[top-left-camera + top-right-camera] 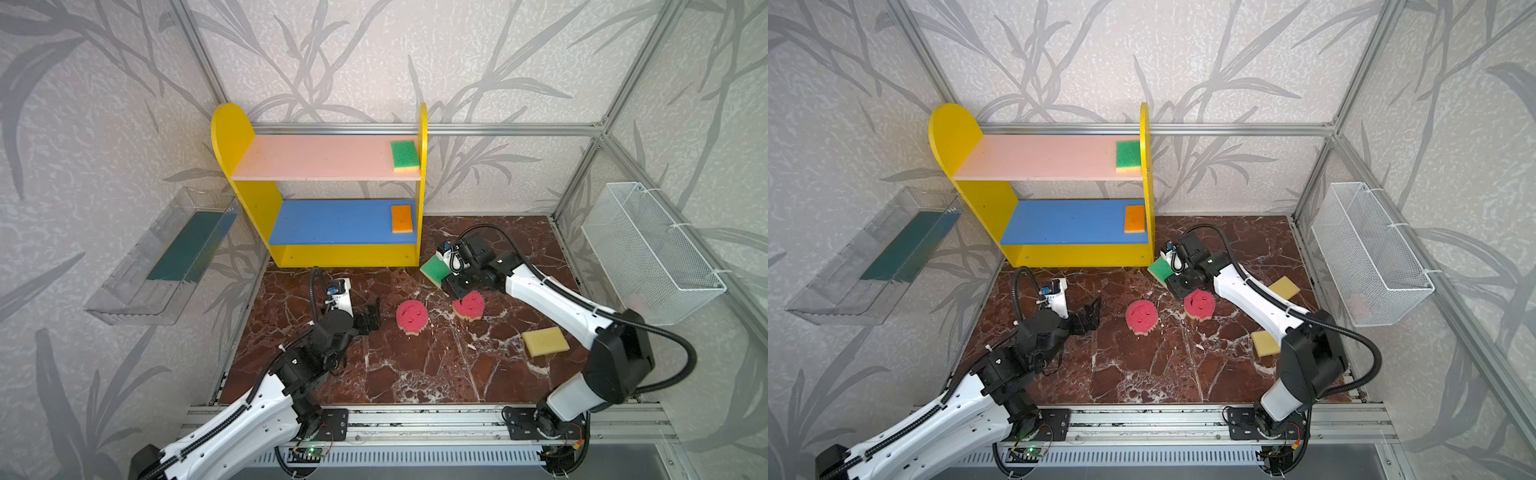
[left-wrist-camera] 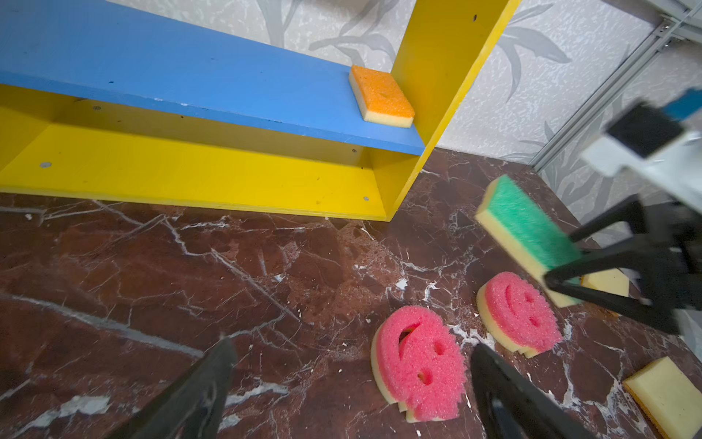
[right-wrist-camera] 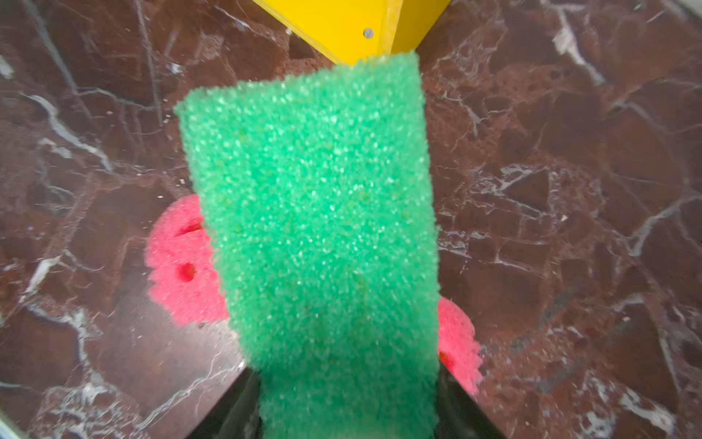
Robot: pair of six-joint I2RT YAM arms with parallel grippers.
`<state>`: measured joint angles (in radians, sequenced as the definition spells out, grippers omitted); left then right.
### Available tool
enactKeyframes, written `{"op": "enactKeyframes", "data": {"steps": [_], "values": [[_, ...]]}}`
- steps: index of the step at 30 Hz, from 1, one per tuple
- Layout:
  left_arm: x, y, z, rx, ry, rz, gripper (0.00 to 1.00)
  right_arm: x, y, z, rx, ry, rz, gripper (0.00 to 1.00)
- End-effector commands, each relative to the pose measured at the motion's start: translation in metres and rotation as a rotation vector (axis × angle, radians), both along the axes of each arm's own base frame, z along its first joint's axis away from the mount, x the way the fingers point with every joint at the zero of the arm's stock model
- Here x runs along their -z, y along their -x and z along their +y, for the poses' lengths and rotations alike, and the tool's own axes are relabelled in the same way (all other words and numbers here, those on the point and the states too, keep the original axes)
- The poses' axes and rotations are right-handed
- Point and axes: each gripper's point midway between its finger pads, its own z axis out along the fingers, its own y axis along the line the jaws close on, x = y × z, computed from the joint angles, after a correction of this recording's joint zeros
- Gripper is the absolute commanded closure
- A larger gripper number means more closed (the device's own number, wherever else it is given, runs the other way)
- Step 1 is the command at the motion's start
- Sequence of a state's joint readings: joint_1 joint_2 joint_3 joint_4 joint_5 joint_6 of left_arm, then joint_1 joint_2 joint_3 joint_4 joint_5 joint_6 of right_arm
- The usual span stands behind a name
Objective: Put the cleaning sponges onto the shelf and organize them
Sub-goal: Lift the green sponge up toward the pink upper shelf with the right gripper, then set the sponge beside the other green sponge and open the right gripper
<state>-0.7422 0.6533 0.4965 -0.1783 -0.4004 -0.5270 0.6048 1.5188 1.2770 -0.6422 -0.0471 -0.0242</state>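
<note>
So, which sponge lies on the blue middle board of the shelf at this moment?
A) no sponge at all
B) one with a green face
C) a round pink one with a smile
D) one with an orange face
D: the orange-faced sponge lies flat at the right end of the blue board, while the green-faced sponge on the shelf sits higher, on the pink board.

The shelf (image 1: 266, 208) (yellow frame, pink upper board, blue middle board) holds a green-faced sponge (image 1: 404, 156) and an orange-faced sponge (image 1: 402, 219), each flat at its board's right end. The second green sponge (image 1: 434, 269) is raised, tilted. On the bench (image 1: 374, 374) lie the left smiley sponge (image 1: 412, 316), right smiley sponge (image 1: 469, 308), near yellow sponge (image 1: 1264, 344) and far yellow sponge (image 1: 1284, 287).
</note>
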Motion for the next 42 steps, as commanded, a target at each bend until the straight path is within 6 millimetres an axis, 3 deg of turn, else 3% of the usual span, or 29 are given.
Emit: {"op": "enactKeyframes", "data": {"steps": [1,6,10,18,19,25,31,42], "values": [[-0.005,0.006,0.020,-0.089,-0.012,0.045,0.02,-0.050,0.014,0.014,0.036,-0.143,-0.096,0.43],[-0.012,0.015,0.033,-0.114,-0.009,0.054,0.03,-0.130,0.025,0.047,-0.006,-0.206,-0.238,0.43],[-0.017,0.021,0.039,-0.117,0.004,0.049,0.03,-0.189,0.016,0.073,-0.009,-0.293,-0.328,0.43],[-0.004,0.023,0.039,-0.120,-0.005,0.084,0.03,-0.266,-0.019,0.119,-0.007,-0.416,-0.474,0.43],[-0.003,0.023,0.038,-0.117,-0.003,0.087,0.03,-0.260,-0.027,0.130,-0.015,-0.402,-0.468,0.43],[0.004,0.022,0.035,-0.111,0.008,0.089,0.03,-0.286,-0.059,0.174,-0.037,-0.442,-0.518,0.43],[0.015,0.026,0.035,-0.092,0.028,0.078,0.04,-0.310,-0.084,0.184,0.027,-0.521,-0.647,0.43],[0.020,0.032,0.029,-0.047,0.084,0.066,0.05,-0.301,-0.120,0.208,0.075,-0.560,-0.766,0.43]]}}
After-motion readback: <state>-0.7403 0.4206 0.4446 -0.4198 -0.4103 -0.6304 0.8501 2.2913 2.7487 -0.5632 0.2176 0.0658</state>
